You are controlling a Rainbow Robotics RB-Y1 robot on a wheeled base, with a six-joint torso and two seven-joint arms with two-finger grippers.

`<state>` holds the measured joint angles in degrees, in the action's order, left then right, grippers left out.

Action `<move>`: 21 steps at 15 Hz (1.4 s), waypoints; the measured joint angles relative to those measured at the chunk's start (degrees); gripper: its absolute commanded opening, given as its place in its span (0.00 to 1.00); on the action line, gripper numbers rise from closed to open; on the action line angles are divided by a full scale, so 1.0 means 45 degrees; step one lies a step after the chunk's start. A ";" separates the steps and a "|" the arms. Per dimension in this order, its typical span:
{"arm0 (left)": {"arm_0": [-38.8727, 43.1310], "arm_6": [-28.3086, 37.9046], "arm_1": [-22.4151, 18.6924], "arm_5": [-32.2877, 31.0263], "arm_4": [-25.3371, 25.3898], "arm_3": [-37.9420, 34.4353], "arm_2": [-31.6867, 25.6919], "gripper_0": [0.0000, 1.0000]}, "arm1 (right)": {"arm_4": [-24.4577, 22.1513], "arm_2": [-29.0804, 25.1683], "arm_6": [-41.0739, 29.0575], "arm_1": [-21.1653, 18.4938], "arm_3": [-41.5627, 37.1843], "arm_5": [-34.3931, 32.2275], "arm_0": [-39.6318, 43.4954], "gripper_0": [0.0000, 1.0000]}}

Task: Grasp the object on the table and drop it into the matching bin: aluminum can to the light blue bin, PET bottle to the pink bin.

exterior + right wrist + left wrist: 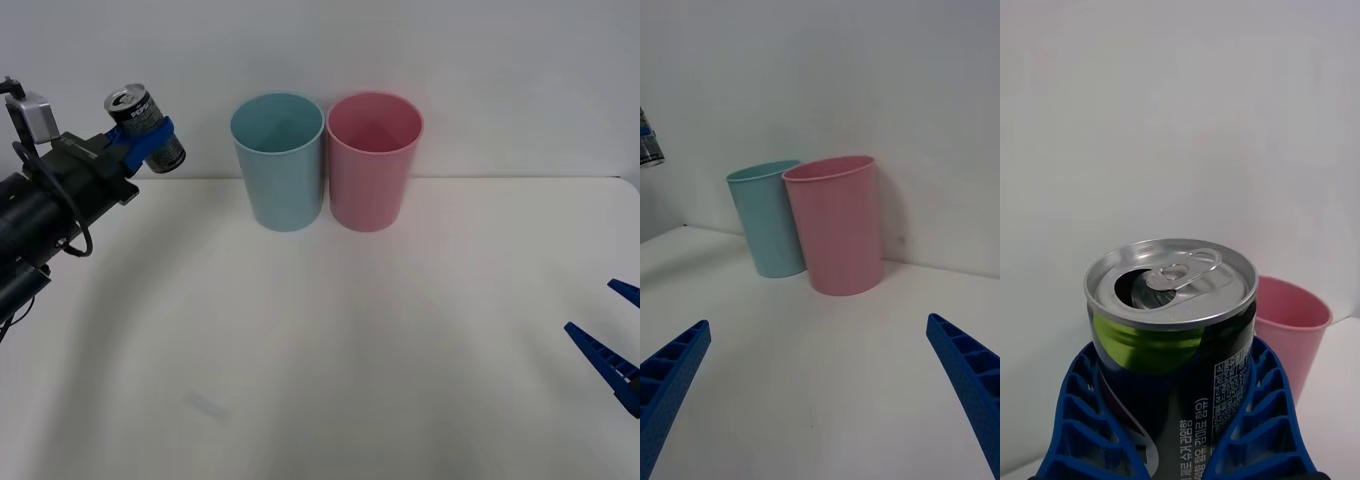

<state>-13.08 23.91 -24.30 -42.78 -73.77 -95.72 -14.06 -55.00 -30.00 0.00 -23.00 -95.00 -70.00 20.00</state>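
My left gripper (148, 137) is shut on the aluminum can (146, 128), a small dark can with a silver pull-tab top, held tilted in the air at the far left, above table height and left of the bins. Up close the can (1176, 345) sits between the blue fingers (1082, 420). The light blue bin (277, 160) and the pink bin (373, 160) stand side by side at the back of the white table (330, 360). My right gripper (615, 335) is open, low at the right edge. The same two bins, light blue (769, 219) and pink (836, 225), appear in the right wrist view.
A plain white wall rises right behind the bins. The table's far edge runs just behind them.
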 measured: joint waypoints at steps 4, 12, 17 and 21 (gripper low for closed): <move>-0.1930 0.1232 -0.0004 -0.0144 -0.1334 0.1062 0.0476 0.02 | 0.0000 0.0000 0.0000 0.0000 0.0000 0.0000 -0.0001 1.00; -0.5875 0.1037 0.0021 -0.0165 -0.2079 0.5515 0.1677 0.02 | 0.0000 0.0000 0.0000 0.0000 0.0000 0.0000 0.0000 1.00; -0.7713 0.0792 0.0080 -0.0106 -0.2127 0.7840 0.2263 0.02 | 0.0000 0.0000 0.0000 0.0000 0.0000 0.0000 0.0000 1.00; -0.8507 0.0758 0.0716 0.0196 -0.3039 0.8584 0.2076 0.02 | 0.0000 0.0000 0.0000 0.0000 0.0000 0.0000 0.0000 1.00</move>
<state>-51.36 27.32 -21.08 -41.89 -87.44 -57.09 -4.72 -55.00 -30.00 0.00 -23.00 -95.00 -70.00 20.00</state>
